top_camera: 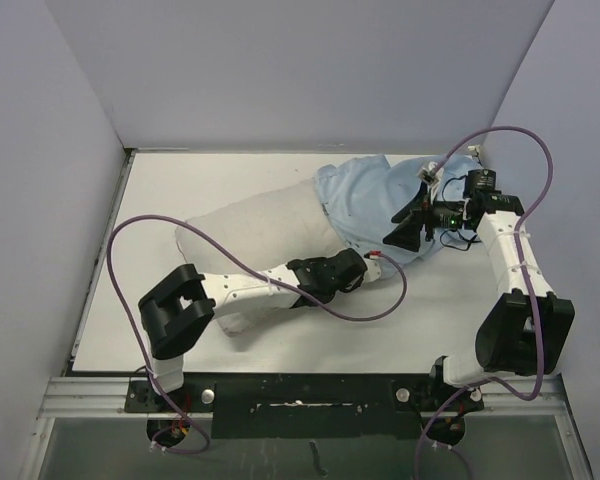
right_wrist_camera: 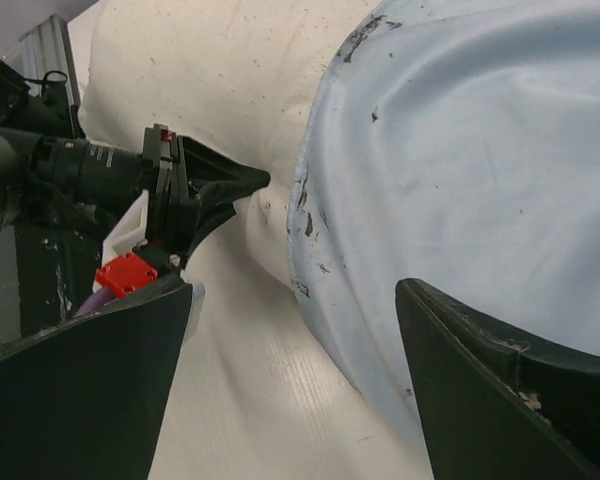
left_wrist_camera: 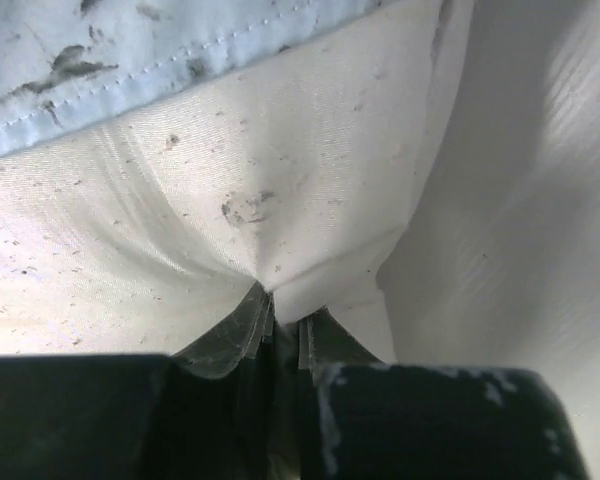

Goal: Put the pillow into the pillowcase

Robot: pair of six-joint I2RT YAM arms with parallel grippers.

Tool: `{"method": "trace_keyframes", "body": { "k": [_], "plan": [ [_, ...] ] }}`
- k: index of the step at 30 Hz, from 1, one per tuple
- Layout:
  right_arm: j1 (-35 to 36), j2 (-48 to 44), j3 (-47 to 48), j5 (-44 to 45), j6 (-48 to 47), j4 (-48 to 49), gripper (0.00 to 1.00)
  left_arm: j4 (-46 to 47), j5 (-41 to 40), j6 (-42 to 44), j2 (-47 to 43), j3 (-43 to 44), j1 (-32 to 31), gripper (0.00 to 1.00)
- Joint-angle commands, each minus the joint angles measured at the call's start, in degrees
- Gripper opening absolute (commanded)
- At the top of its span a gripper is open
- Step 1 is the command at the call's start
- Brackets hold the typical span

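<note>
Pillow [left_wrist_camera: 280,180]: off-white woven cloth, faint satin sheen, fine weave, dotted with dark lint; pillowcase [right_wrist_camera: 480,150]: thin light blue cloth, matt, smooth, stitched hem, several dark smudges; table [right_wrist_camera: 280,400]: white sheet, matt, finely ribbed; left gripper [left_wrist_camera: 280,312]: black plastic body, matt, whitish scuffs, pads [left_wrist_camera: 230,340] of cloudy translucent material; right gripper [right_wrist_camera: 292,290]: black plastic fingers [right_wrist_camera: 480,380], matt, dusty, scratched along the edges; red block [right_wrist_camera: 125,272]: plastic, slightly glossy; cable [top_camera: 510,128]: purple sheath, smooth; front rail [top_camera: 80,400]: bare silvery metal.
</note>
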Motion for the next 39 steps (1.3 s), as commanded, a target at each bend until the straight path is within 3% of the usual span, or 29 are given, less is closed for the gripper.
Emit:
{"method": "trace_keyframes", "body": {
  "k": [1,5,10,15,18,22,24,28,35,39],
  "plan": [
    [-0.53,-1.99,0.70,-1.92,-12.57,-5.97,0.86,0.46,7.86,-4.90,-3.34,2.56,2.46,0.00],
    [-0.97,-1.67,2.45,0.39,-21.04,-11.86,0.87,-1.00,26.05,-16.43,-10.29,5.96,9.99,0.00],
    [-3.24,-1.10,5.50,0.66,-22.88,-14.32,0.88,2.27,53.10,-35.37,-14.56,8.77,22.58,0.00],
    [-5.89,-1.11,7.71,-0.06,-18.15,-11.63,0.86,13.63,68.53,-51.45,-15.25,6.07,29.60,0.00],
    [-5.92,-1.15,6.44,0.70,-16.71,-9.99,0.85,27.53,75.45,-64.09,-15.06,2.20,32.82,0.00],
    [-4.71,-2.40,-0.04,7.17,-5.97,3.49,0.87,37.15,78.88,-75.30,-13.93,1.22,34.52,0.00],
    [-4.30,-2.18,-3.27,13.69,3.84,14.88,0.89,36.35,78.94,-75.82,-13.49,2.67,34.63,0.00],
    [-4.16,-0.26,-6.82,17.94,14.81,25.26,0.91,36.77,78.89,-77.30,-12.83,3.90,34.84,0.00],
    [-2.83,5.29,-6.13,23.68,24.73,36.02,0.87,41.79,79.11,-81.90,-11.68,2.70,34.98,0.00],
    [-2.81,6.71,-3.24,24.64,27.56,36.25,0.74,42.10,78.63,-82.48,-11.80,2.33,35.22,0.00]
  ]
}}
